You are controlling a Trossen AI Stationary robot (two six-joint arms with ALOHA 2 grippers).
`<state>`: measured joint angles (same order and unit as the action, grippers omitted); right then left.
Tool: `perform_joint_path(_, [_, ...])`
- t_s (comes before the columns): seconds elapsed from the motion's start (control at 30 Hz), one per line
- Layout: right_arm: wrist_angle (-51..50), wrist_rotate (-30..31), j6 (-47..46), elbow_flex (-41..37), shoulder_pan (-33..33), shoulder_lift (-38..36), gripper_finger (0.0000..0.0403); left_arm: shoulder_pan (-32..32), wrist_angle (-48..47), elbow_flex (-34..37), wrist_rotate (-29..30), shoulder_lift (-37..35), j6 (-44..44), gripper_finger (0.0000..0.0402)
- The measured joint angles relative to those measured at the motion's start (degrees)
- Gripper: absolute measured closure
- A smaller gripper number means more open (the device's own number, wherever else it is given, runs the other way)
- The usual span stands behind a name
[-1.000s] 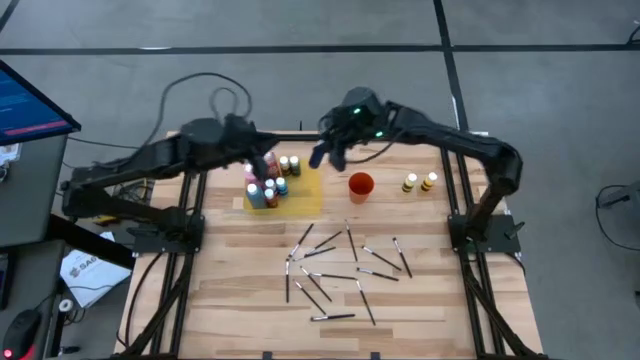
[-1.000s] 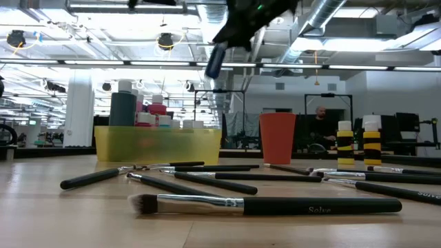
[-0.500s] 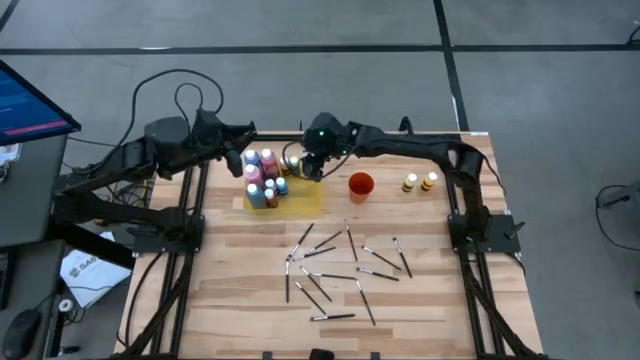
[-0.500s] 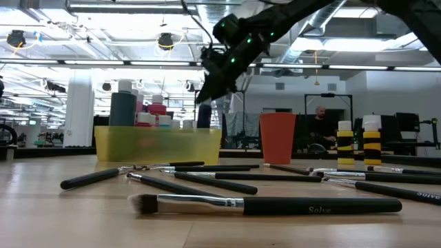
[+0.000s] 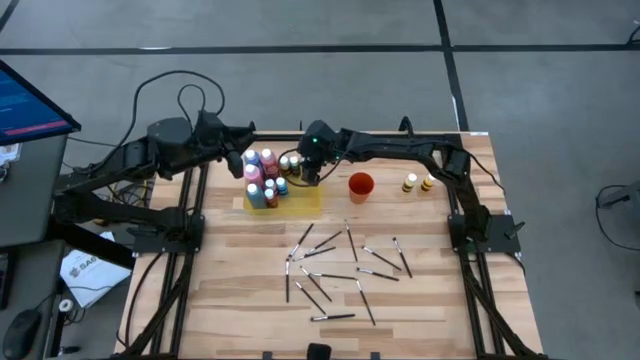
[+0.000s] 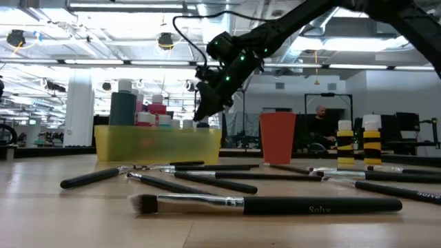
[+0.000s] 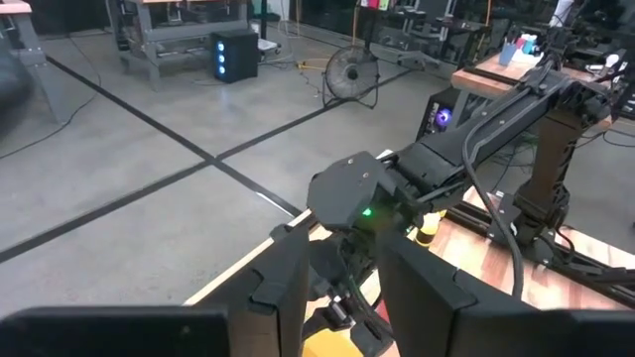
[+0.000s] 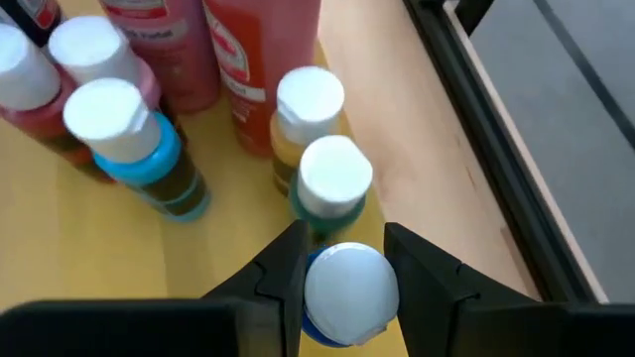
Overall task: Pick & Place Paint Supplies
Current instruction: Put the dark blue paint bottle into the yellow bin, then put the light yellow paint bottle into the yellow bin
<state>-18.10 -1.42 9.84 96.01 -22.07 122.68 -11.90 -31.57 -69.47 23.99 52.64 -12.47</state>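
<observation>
Blue bottle (image 8: 342, 293), clamped in your right gripper's (image 8: 342, 268) fingers, had dropped into the tray beside the others; release remained.

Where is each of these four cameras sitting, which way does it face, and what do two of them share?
High: overhead, looking down; both arms, yellow tray.
Low: table height, across brushes; right arm above.
Left wrist: over the floor; own fingers, right arm beyond.
Right wrist: down at bottles; right gripper on a blue bottle.
Shared: high and low both show the orange cup.
</observation>
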Motion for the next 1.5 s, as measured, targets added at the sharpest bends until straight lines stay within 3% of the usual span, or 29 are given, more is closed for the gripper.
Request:
perform_joint_path(1.03, [1.57, 1.68, 2.81, 0.02, 0.20, 0.80, 0.0262, 0.00, 0.07, 0.00, 0.00, 0.00, -0.02, 0.0289])
perform_joint_path(1.3, [2.45, 1.54, 4.06, 0.06, 0.13, -0.38, 0.0201, -0.01, 0.17, 0.00, 1.14, -0.27, 0.04, 0.0289])
perform_joint_path(1.5, [-1.96, 1.39, 3.79, 0.00, -0.14, -6.21, 0.0146, -0.01, -4.36, 0.24, 4.51, -2.94, -0.29, 0.0289])
